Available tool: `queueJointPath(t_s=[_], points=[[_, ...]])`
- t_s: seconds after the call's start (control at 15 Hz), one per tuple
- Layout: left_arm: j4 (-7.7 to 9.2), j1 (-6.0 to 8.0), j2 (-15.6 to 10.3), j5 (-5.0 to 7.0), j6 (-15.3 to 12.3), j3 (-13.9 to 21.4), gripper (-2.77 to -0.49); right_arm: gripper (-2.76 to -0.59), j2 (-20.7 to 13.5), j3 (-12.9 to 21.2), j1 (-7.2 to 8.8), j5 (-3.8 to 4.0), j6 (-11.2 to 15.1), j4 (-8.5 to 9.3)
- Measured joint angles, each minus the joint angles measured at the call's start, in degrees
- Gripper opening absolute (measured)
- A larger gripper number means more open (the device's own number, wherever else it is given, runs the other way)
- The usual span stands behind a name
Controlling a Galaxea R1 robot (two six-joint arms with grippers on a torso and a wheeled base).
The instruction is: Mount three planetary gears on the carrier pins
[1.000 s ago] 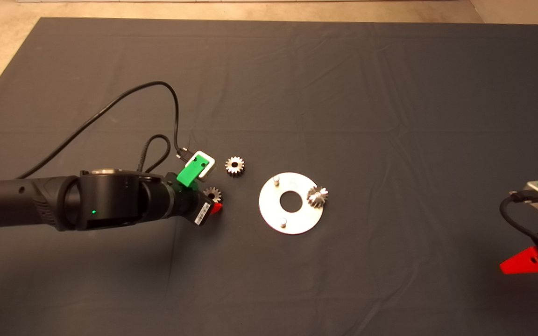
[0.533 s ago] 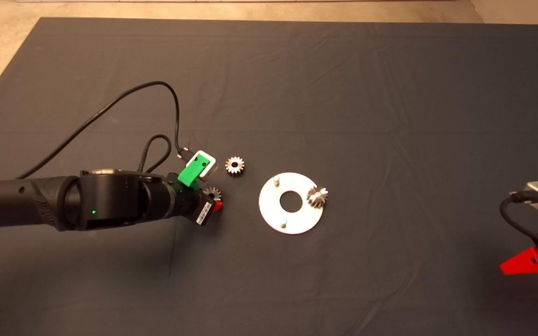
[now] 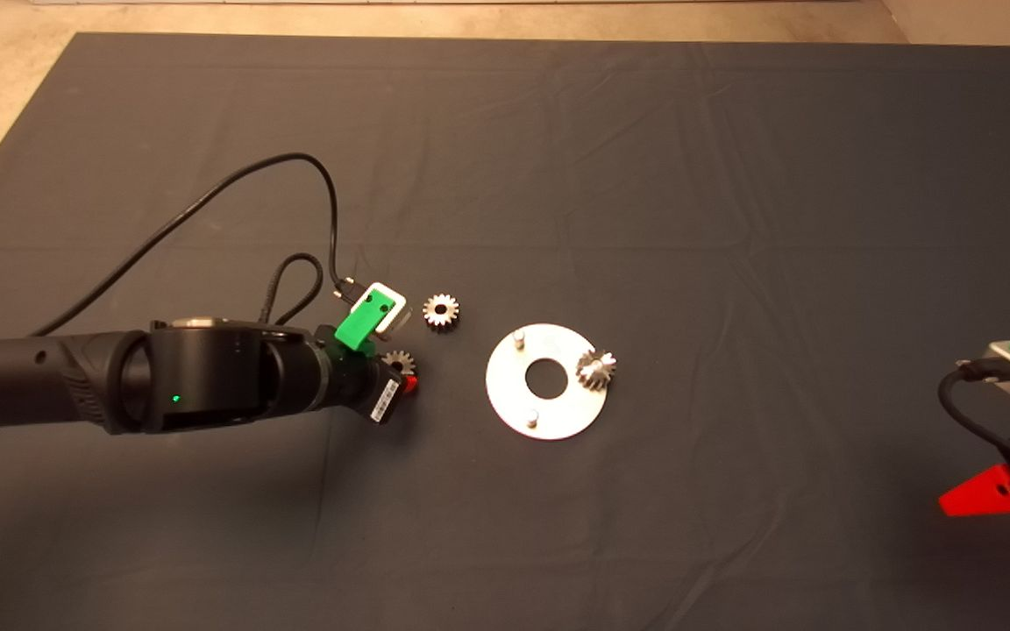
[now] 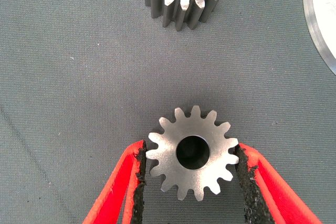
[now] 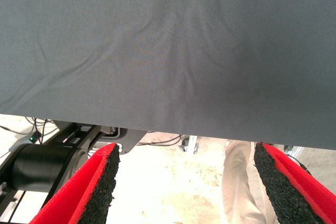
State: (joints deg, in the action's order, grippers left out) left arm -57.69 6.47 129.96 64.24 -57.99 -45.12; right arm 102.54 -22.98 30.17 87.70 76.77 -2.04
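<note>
Left green gripper [image 4: 191, 169], red fingers just touching a small silvery toothed steel gear [image 4: 192, 151] flat on the dark mat [image 3: 645, 175] left of the shiny round carrier disc [image 3: 505, 386]; likely rigid, dense, slick—pinch across tooth tips.

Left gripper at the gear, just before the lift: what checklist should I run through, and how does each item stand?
1. Gear sits between the left gripper pads: ok.
2. Jaws closed on the teeth: ok, the pads are pressed on the tooth tips.
3. Second loose gear stands apart from the gripper: ok.
4. Free pins on the disc: ok, far pin and near pin are bare.
5. Third gear seated flat on its pin: not ok, it looks tilted.
6. Right gripper out of the way at the mat's right edge: ok.
</note>
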Motion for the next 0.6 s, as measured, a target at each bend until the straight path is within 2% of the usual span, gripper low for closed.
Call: queueJointPath(t_s=[0.6], points=[[0.04, -0.27, -0.3, 0.26, 0.0, 2.5, -2.37, -1.47, 0.0, 0.0, 0.01, 0.01, 0.0, 0.02]])
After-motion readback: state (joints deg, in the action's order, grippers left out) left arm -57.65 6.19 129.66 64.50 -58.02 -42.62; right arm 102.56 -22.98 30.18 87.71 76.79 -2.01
